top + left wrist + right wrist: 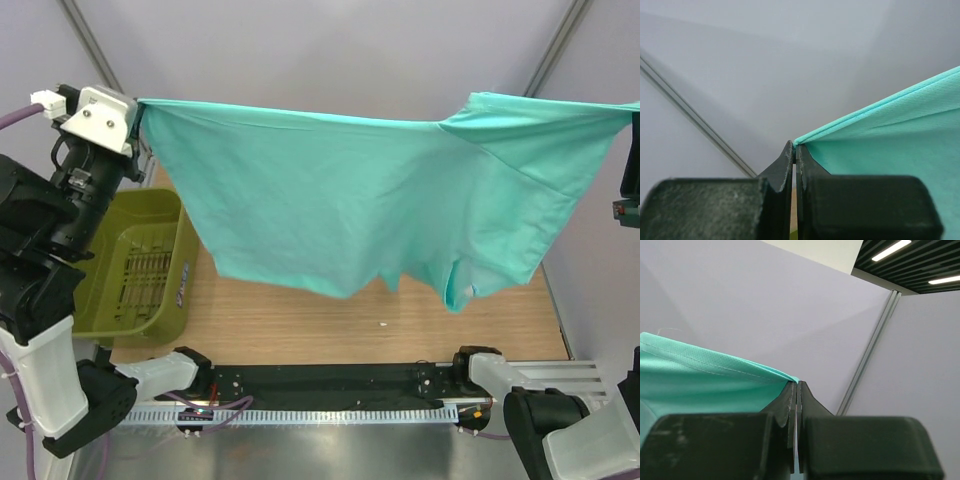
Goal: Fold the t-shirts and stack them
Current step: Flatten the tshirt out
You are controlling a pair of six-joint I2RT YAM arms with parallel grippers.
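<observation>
Pale grey walls back a wooden table (pixel 300 335), above which the mint-green t-shirt (pixel 340 200) hangs spread across the upper frame, its top corners pinched in the closed left gripper (pixel 795 148) and right gripper (pixel 797 385), apparently ready to be lowered flat for folding.

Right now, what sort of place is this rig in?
Likely a lab test booth, not a home: plain grey panel walls on metal framing, office strip lights above the wall, and a wooden bench with a mounting rail.
</observation>
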